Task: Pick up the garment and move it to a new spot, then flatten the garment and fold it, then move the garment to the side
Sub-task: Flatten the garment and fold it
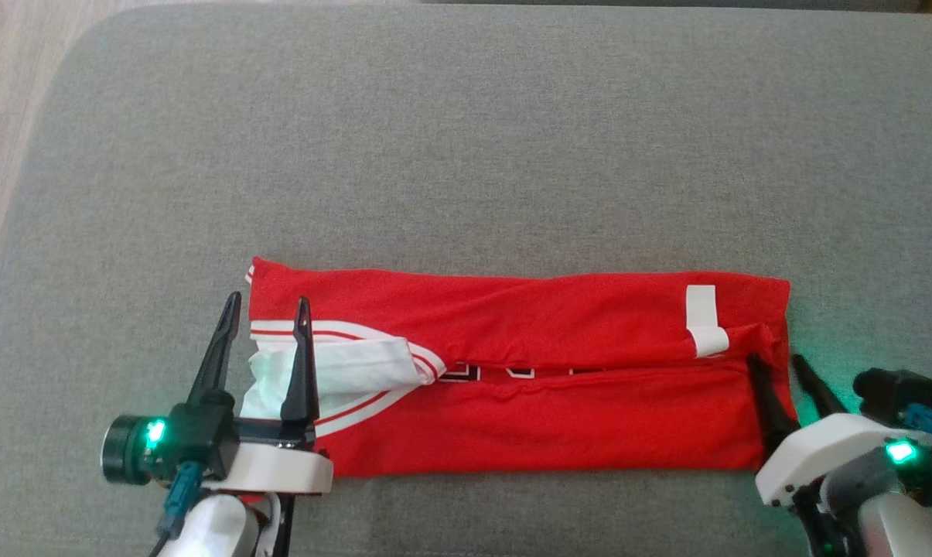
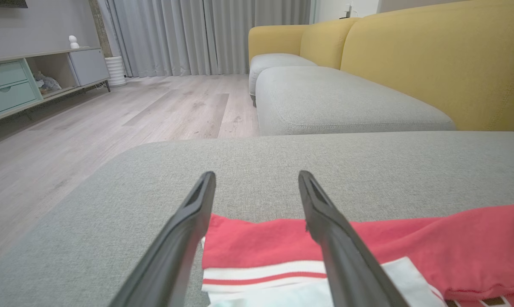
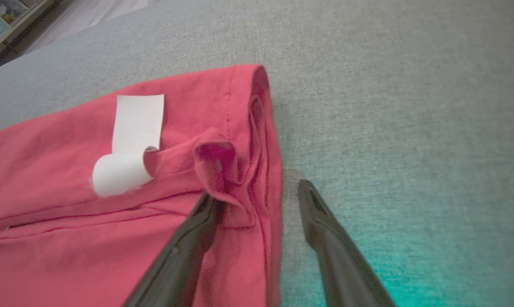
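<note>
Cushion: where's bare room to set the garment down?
Cushion is bare beyond the garment, through to the back edge. Narrow strip along the near edge. Crowded at both garment ends: left end effector, right end effector.

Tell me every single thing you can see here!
garment: one, red with white trim, folded into a long strip on the near part of the cushion
label: one, white, on the garment near its right end
cushion: one, grey, under the garment
sofa: one, yellow with grey seats, beyond the cushion
floor: pale wood, beside the sofa
curtains: grey, at the far wall
cabinet: one, pale green drawers, along the side wall
left gripper: one, dark jaws apart, over the garment's white-trimmed end
right gripper: one, dark jaws apart, one at the garment's bunched corner, the other over the cushion beside it
</note>
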